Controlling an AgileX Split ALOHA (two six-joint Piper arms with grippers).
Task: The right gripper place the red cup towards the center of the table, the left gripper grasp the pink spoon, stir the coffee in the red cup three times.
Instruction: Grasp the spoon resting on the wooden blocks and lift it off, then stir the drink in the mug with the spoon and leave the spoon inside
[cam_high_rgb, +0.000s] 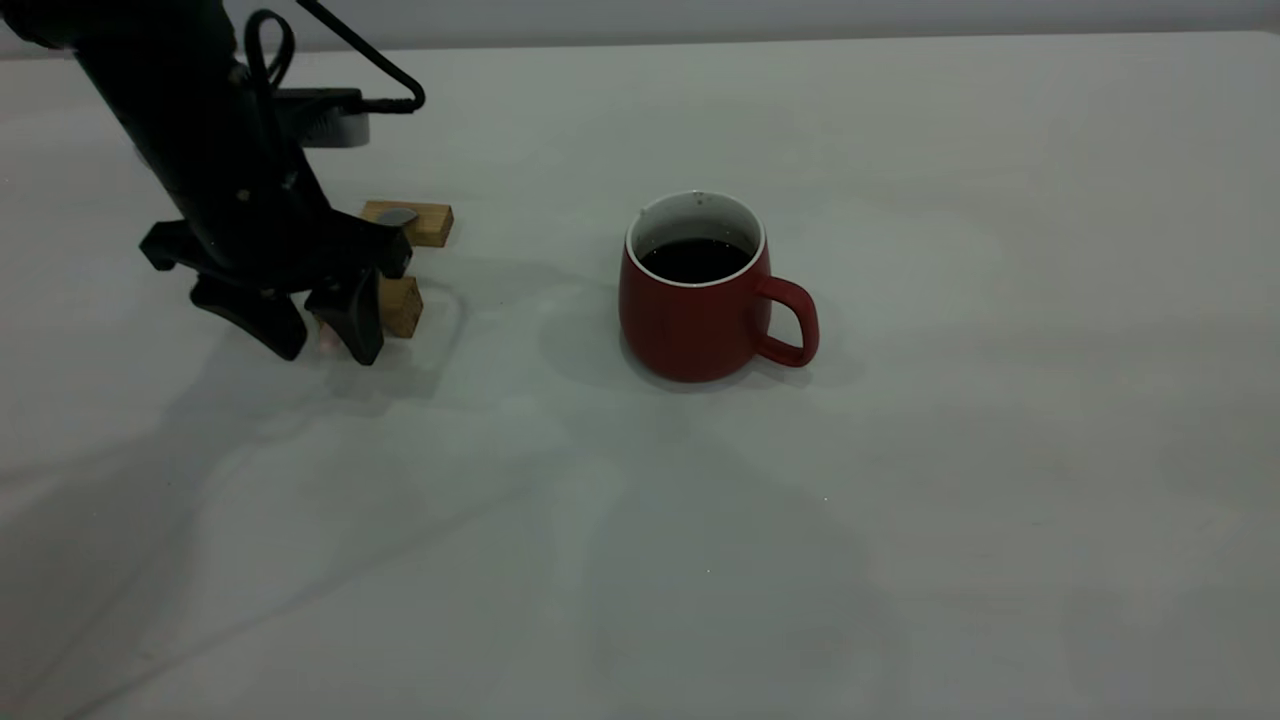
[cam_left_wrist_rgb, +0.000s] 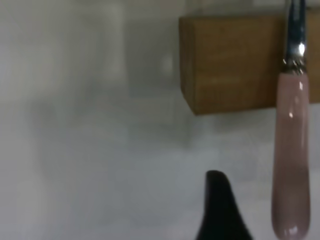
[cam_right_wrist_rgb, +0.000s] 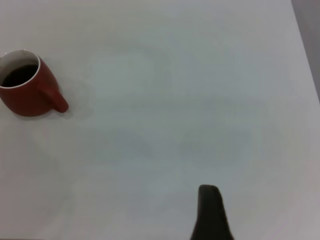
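Coffee (cam_high_rgb: 696, 259) fills the red cup (cam_high_rgb: 695, 312), upright mid-surface (cam_high_rgb: 1000, 400). At its nine o'clock, my left gripper (cam_high_rgb: 322, 338) hangs spread around the pink spoon (cam_left_wrist_rgb: 290, 155) resting across wooden blocks (cam_high_rgb: 402, 304). Right gripper (cam_right_wrist_rgb: 210, 212): empty, open or closed unclear.

Your left arm slants down from the far left corner of the counter (cam_high_rgb: 900, 560), its left pincer (cam_high_rgb: 318, 338) hanging low just above the surface with the two dark fingers (cam_high_rgb: 352, 318) spread apart. Your right arm is held well back from the counter's middle, only one dark fingertip (cam_right_wrist_rgb: 210, 212) of the right pincer showing.
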